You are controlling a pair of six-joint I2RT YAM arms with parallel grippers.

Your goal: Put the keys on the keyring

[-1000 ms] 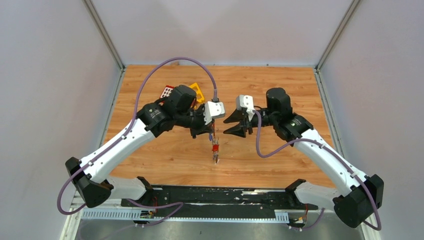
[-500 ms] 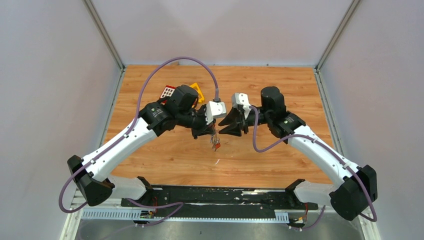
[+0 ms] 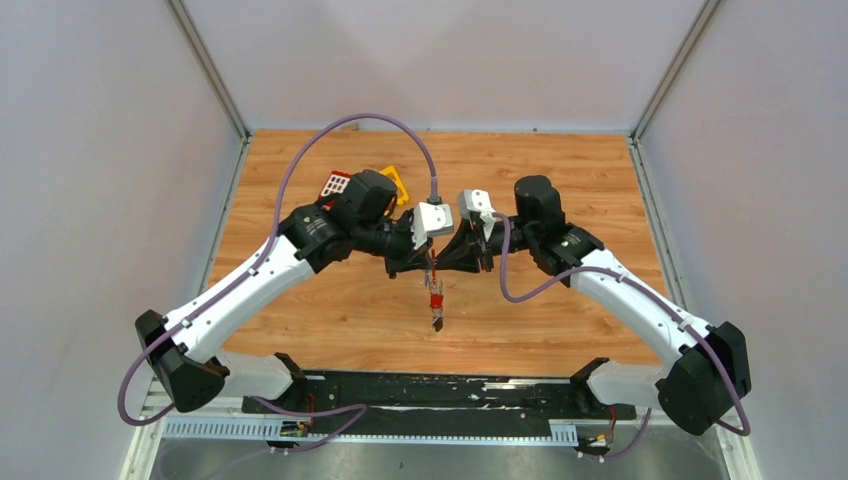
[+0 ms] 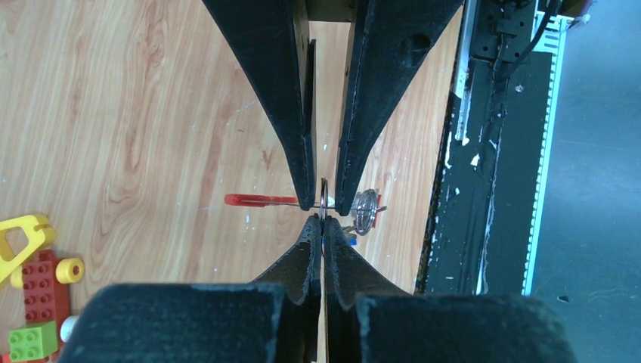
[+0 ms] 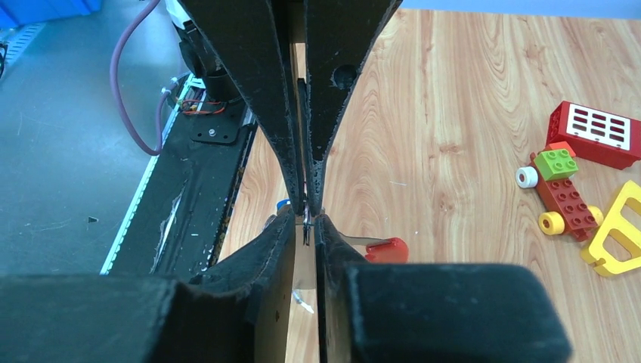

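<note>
The right gripper [image 4: 323, 203] had advanced to the keyring [image 3: 436, 299], fingers narrowly apart astride it; the left gripper [image 4: 322, 225] kept its fingers clamped on it.

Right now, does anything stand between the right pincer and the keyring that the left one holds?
Nothing visible does. The right pincer straddles the keyring, which the left pincer clamps in midair; the keys hang below them.
</note>
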